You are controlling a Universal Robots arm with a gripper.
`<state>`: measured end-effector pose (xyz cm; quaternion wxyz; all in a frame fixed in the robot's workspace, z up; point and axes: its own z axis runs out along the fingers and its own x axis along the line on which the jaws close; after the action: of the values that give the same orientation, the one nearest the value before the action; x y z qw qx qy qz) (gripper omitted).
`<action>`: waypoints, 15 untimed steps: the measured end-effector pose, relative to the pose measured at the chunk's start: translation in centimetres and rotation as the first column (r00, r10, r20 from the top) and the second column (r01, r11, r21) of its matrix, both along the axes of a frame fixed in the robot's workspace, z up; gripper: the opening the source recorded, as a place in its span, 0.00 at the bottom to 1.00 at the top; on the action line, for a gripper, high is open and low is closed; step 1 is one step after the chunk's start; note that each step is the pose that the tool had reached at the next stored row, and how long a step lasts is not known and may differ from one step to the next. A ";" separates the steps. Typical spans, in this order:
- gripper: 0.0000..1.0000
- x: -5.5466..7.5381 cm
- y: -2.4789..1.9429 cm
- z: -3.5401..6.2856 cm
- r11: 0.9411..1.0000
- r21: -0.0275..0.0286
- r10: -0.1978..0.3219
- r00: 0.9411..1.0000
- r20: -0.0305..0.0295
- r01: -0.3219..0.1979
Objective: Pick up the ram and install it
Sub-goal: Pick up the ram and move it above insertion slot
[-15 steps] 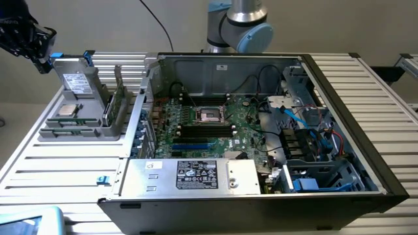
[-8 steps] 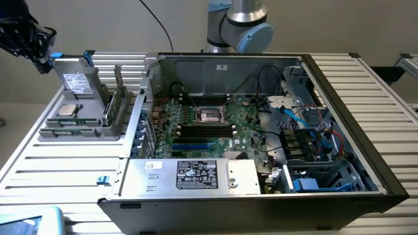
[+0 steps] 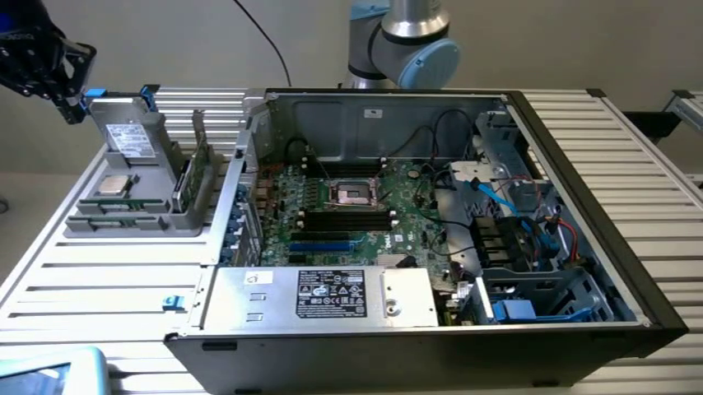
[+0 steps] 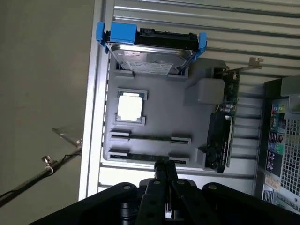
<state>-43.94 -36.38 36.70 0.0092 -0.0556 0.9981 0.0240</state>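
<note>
Two rams, thin green sticks (image 4: 151, 138) (image 4: 149, 156), lie side by side in slots of a grey holder tray (image 4: 159, 117) on the slatted table. In the exterior view they sit at the tray's near end (image 3: 114, 220). My gripper (image 4: 164, 165) hangs above the tray's edge beside the rams, shut, its black fingers pressed together with nothing between them. In the exterior view the gripper (image 3: 72, 107) is high at the far left, above the tray. The black memory slots (image 3: 349, 218) lie on the motherboard inside the open computer case (image 3: 571, 164).
The tray also holds an upright grey drive in blue brackets (image 4: 150, 51), a square silver processor (image 4: 130, 107) and an expansion card (image 4: 225, 122). The case's power supply (image 3: 318, 296), cables and drive cage (image 3: 538, 247) crowd around the motherboard. The table edge runs beside the tray (image 4: 91, 140).
</note>
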 end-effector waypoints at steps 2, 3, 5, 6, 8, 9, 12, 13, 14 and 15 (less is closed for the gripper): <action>0.11 0.0 0.00 -0.01 0.999 0.000 0.036 0.999 0.000 -0.036; 0.11 0.0 0.00 -0.01 0.999 0.000 0.054 0.999 0.000 -0.054; 0.11 0.0 0.00 -0.03 0.996 0.000 0.090 0.996 0.000 -0.090; 0.11 0.0 0.00 -0.04 0.994 0.000 0.108 0.994 0.000 -0.108; 0.11 0.0 0.00 -0.05 0.989 0.000 0.145 0.989 0.000 -0.145; 0.11 0.0 0.00 -0.06 0.987 0.000 0.163 0.987 0.000 -0.163; 0.11 0.0 0.00 -0.09 0.976 0.000 0.216 0.976 0.000 -0.216; 0.11 0.0 0.00 -0.10 0.972 0.000 0.234 0.972 -0.001 -0.234; 0.11 0.0 0.00 -0.11 0.968 -0.001 0.251 0.968 -0.002 -0.251; 0.11 0.0 0.00 -0.13 0.963 -0.001 0.269 0.963 -0.002 -0.269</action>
<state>-43.94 -36.38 36.57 0.0047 -0.1908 0.9813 0.0245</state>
